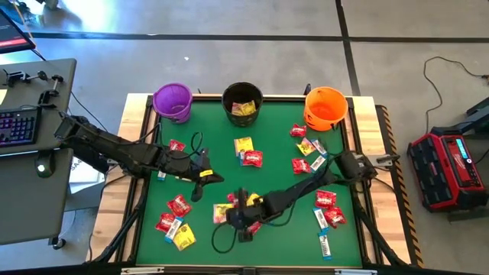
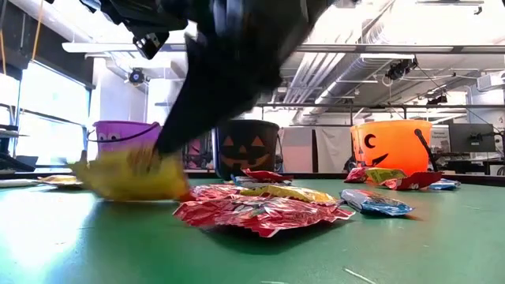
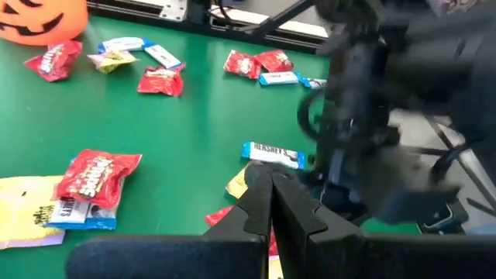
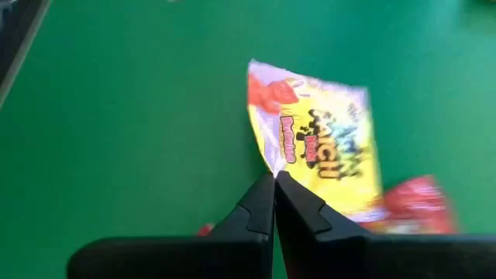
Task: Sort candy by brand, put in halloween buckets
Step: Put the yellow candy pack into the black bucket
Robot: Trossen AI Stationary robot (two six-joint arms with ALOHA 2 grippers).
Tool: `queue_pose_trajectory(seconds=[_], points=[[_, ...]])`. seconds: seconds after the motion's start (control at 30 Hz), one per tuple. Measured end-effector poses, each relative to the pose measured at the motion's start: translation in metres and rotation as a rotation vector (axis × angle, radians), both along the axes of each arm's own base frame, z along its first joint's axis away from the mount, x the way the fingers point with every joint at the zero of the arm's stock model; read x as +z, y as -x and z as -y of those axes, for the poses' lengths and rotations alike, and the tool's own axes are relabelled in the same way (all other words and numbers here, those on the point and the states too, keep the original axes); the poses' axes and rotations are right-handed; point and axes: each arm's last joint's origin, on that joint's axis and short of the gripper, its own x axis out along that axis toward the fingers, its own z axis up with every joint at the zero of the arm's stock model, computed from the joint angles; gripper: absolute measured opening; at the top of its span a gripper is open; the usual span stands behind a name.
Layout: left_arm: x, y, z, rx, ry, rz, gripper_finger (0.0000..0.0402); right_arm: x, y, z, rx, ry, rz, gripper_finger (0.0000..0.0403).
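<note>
The right gripper (image 4: 273, 180), fingers pinched together, clamps the corner of a yellow packet (image 4: 329, 151) near the table's (image 1: 210, 126) 6 o'clock edge; the packet's long axis runs straight away from the fingertips. The left gripper (image 3: 270, 182), shut and empty, hovers toward 9 o'clock. 3 buckets stand along 12 o'clock: purple (image 1: 172, 100), black (image 1: 242, 101), orange (image 1: 325, 107).
</note>
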Motion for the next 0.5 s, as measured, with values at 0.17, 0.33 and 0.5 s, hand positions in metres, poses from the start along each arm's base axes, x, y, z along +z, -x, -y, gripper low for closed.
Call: queue_pose_trajectory(seconds=[0.17,0.33,0.5], points=[[0.004,0.002,-0.005,0.074,0.007,0.023,0.0,0.028,0.003,0.019,-0.037,-0.008,0.009,0.0],[0.009,0.004,-0.01,0.104,0.014,0.045,0.0,0.053,0.006,0.037,-0.109,-0.045,0.02,0.0],[0.011,0.006,-0.011,0.094,0.022,0.052,0.0017,0.068,0.011,0.047,-0.178,-0.074,0.021,0.0]])
